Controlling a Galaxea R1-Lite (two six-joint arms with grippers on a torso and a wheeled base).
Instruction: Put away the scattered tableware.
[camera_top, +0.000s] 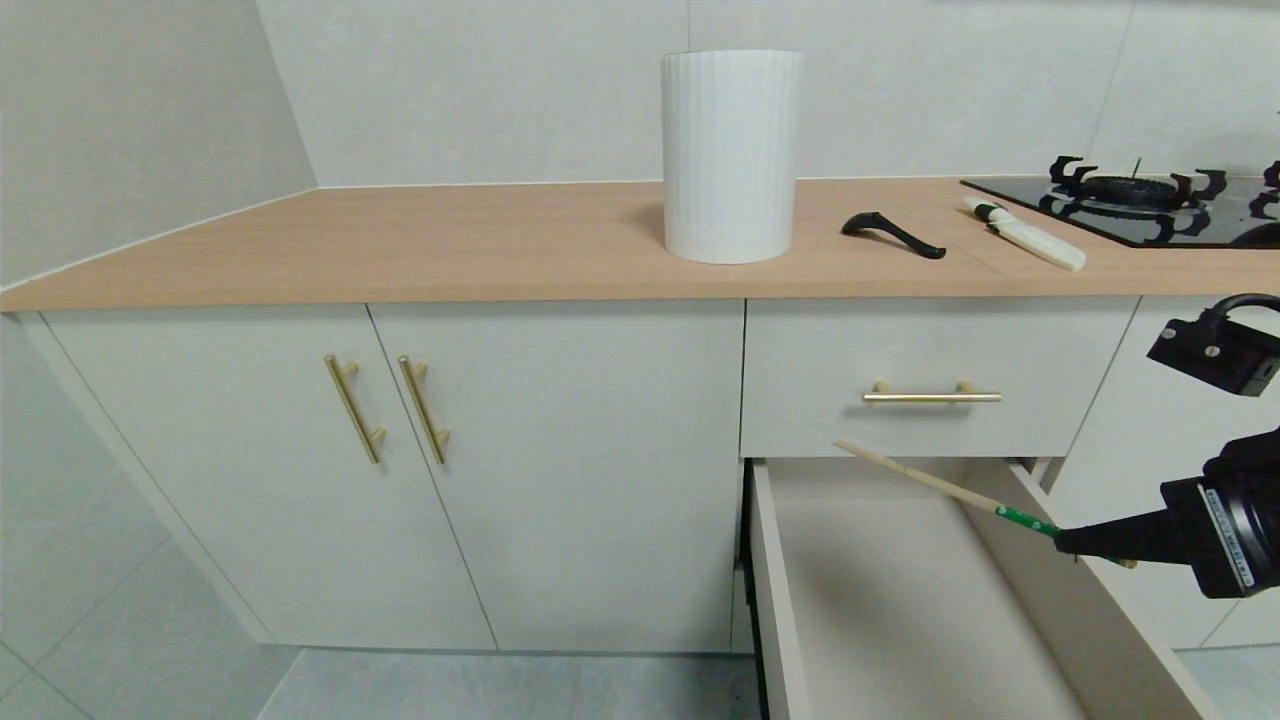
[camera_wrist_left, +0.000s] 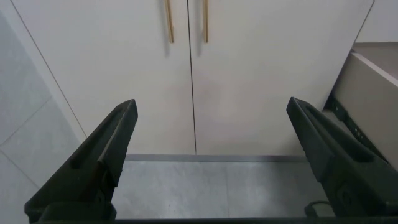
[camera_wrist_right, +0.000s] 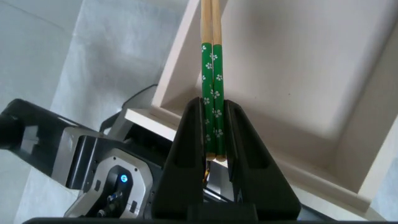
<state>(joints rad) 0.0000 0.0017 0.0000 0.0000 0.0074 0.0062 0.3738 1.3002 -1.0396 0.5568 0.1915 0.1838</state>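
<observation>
My right gripper (camera_top: 1075, 541) is shut on a pair of wooden chopsticks (camera_top: 940, 487) with green flowered ends (camera_wrist_right: 211, 93), holding them over the pulled-out lower drawer (camera_top: 790, 640). The sticks slant up toward the drawer's back left. On the counter lie a black utensil (camera_top: 893, 233) and a cream-handled knife (camera_top: 1024, 234), both to the right of a tall white ribbed holder (camera_top: 730, 155). My left gripper (camera_wrist_left: 211, 162) stands open, low in front of the cabinet doors (camera_wrist_left: 193, 74), with nothing between its fingers.
A black gas hob (camera_top: 1150, 205) occupies the counter's far right. Above the open drawer sits a shut drawer with a brass handle (camera_top: 932, 396). Two cabinet doors with brass handles (camera_top: 385, 408) are to the left. The drawer's floor (camera_wrist_right: 298, 81) is bare.
</observation>
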